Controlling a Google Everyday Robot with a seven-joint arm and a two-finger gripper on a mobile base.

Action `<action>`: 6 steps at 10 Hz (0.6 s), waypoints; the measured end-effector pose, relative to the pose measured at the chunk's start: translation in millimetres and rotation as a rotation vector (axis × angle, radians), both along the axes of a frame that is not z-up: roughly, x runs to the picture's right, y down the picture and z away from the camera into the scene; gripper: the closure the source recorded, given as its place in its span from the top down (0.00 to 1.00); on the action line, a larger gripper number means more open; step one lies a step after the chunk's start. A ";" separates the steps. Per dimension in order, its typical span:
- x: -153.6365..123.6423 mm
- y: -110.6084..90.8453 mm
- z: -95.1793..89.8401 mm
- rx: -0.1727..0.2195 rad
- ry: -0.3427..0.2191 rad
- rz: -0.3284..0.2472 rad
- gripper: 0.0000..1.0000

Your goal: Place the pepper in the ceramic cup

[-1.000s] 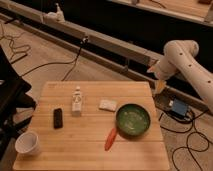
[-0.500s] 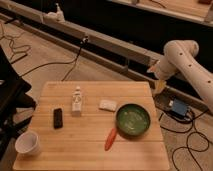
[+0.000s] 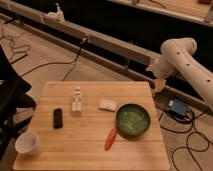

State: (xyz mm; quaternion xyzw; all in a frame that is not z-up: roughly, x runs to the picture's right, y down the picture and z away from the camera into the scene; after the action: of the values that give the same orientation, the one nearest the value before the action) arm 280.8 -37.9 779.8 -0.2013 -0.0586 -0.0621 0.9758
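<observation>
At the near left corner of the wooden table (image 3: 75,157) stood the ceramic cup (image 3: 27,142), upright and empty as far as I could see. Next came a black slab (image 3: 58,118), a small white bottle (image 3: 77,100) and a pale block (image 3: 107,104). The pepper (image 3: 111,139) lay flat, its upper end just touching the rim of the green bowl (image 3: 132,120). Off the far right edge hung the gripper (image 3: 159,84), well above the tabletop, its claw spread wide with nothing in it.

The reach had not begun. To my eye it should drop on the pepper's middle, fingers across its width, keeping clear of the bowl's rim, then carry it well left to the cup. Compared with a second before, the arm had shifted slightly up and left; the objects sat as they were.
</observation>
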 end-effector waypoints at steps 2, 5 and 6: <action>0.3 0.1 -0.1 0.000 0.000 0.000 0.80; -22.7 5.8 3.8 -0.003 -0.043 -0.051 0.80; -36.0 8.2 5.8 -0.001 -0.062 -0.081 0.80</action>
State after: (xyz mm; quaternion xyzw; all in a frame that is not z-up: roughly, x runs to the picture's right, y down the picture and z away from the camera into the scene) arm 244.8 -29.7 785.6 -0.2019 -0.0807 -0.1078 0.9701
